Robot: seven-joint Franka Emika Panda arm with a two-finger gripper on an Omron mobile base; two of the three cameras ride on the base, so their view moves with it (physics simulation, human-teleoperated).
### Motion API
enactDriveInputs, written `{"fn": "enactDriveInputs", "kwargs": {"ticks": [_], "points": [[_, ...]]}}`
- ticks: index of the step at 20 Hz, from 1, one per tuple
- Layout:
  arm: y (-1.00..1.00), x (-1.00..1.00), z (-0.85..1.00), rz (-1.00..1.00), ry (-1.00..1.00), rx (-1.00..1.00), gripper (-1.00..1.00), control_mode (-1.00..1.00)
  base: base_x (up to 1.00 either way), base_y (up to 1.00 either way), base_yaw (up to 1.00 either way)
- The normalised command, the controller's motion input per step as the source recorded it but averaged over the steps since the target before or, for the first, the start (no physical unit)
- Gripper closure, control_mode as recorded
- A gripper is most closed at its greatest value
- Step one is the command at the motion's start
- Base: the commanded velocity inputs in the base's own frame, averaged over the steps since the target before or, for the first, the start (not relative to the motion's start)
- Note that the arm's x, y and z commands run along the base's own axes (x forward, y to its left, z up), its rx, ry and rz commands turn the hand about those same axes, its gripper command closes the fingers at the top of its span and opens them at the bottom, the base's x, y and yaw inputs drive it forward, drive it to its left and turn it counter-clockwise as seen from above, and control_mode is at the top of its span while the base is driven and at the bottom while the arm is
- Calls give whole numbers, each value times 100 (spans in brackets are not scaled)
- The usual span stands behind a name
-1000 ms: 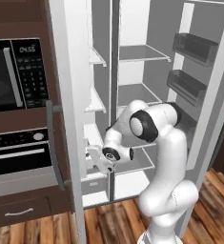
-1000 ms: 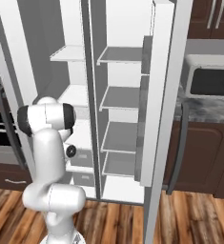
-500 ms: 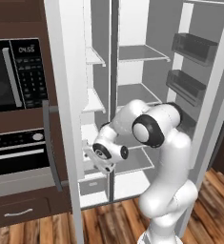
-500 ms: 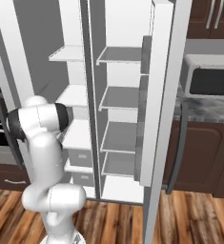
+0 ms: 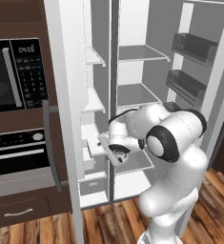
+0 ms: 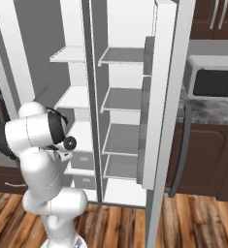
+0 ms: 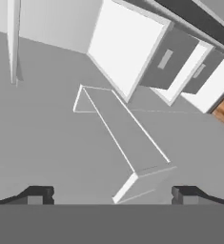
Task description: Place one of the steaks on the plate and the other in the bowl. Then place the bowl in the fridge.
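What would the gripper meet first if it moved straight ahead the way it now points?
The open gripper holds nothing and points at the inside of the fridge's open left door. Straight ahead lies a grey inner wall carrying a narrow white shelf, so it would probably meet that shelf or wall first; depth is hard to judge here.

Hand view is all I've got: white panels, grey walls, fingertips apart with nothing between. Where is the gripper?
Observer: The gripper is in front of the left compartment of the fridge, facing the inside of the open left door.
Operator: Are both doors open?
Observer: Yes. The right door stands wide open, with two dark bins on its inside.
Operator: What's beside the fridge?
Observer: A black built-in microwave over an oven, just left of the open left door.
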Motion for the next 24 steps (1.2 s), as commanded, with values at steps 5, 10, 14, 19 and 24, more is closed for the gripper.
{"fn": "enactDriveInputs", "kwargs": {"ticks": [5, 10, 14, 19, 24], "points": [[-36, 7, 93, 1, 2, -17, -100, -100, 0, 0, 0], [-37, -6, 48, 24, 3, -8, -100, -100, 0, 0, 0], [-27, -20, 33, 24, 17, -20, -100, -100, 0, 0, 0], [-20, -21, 13, 18, 1, -35, -100, -100, 0, 0, 0], [-23, -12, 4, 21, 0, -41, -100, -100, 0, 0, 0]]}}
